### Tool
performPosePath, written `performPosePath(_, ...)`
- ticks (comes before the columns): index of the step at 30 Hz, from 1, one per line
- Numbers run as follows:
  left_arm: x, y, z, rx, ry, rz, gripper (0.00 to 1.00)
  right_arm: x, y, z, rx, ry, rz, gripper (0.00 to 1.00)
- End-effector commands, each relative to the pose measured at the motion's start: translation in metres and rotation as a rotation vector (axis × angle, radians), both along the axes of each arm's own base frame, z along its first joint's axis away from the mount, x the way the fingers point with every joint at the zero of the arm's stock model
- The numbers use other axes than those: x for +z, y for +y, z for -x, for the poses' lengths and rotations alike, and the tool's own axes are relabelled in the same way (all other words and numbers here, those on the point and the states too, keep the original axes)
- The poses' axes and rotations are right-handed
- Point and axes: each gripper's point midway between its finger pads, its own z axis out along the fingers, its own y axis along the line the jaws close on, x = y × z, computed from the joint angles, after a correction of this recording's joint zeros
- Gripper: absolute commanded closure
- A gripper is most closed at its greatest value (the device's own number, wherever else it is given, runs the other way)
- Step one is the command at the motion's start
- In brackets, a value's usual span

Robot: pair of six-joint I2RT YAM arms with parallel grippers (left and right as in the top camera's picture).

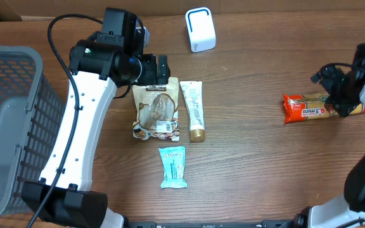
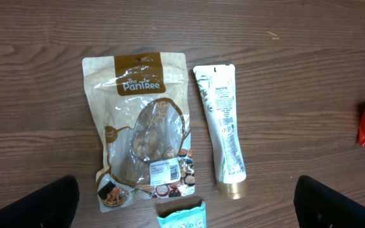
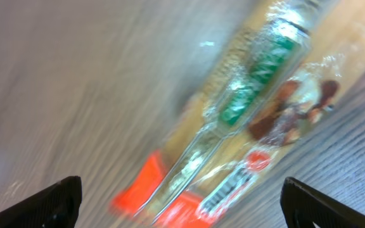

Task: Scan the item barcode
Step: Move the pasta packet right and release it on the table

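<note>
Basket of grey mesh sits at the left edge; we cannot read its contents. Near the right edge our right gripper hangs spread over the red snack packet, seemingly not touching. Left gripper, wide apart, hovers above the Pantree pouch; only air lies between.

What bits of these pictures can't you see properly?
- Red snack packet: smeared by blur in the right wrist view, so its wording can't be read.
- Same packet in the overhead view: its right end is hidden under the right gripper.
- Teal packet: cut off by the bottom edge of the left wrist view.
- Nut pouch: the print on its white label is too small to read in any view.
</note>
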Motion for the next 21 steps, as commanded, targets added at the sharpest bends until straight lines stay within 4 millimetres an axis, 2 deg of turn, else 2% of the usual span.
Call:
performPosePath(1,-0.001,0.002,-0.003,0.018,0.003,-0.001,0.0,0.08,0.036,-0.019,0.238,-0.208,0.01,0.0)
performPosePath(3,-0.001,0.002,-0.003,0.018,0.003,-0.001,0.0,0.098,0.064,-0.02,0.339,-0.248,-0.016,0.0)
performPosePath(6,-0.001,0.002,-0.003,0.017,0.003,-0.001,0.0,0.104,0.112,-0.016,0.477,-0.27,-0.087,0.0)
performPosePath(15,-0.001,0.002,-0.003,0.017,0.003,-0.001,0.0,0.075,0.243,0.007,0.799,-0.224,-0.14,0.0)
performPosePath(21,-0.001,0.002,-0.003,0.017,0.003,-0.001,0.01,0.042,0.303,0.016,0.964,-0.189,-0.138,0.0)
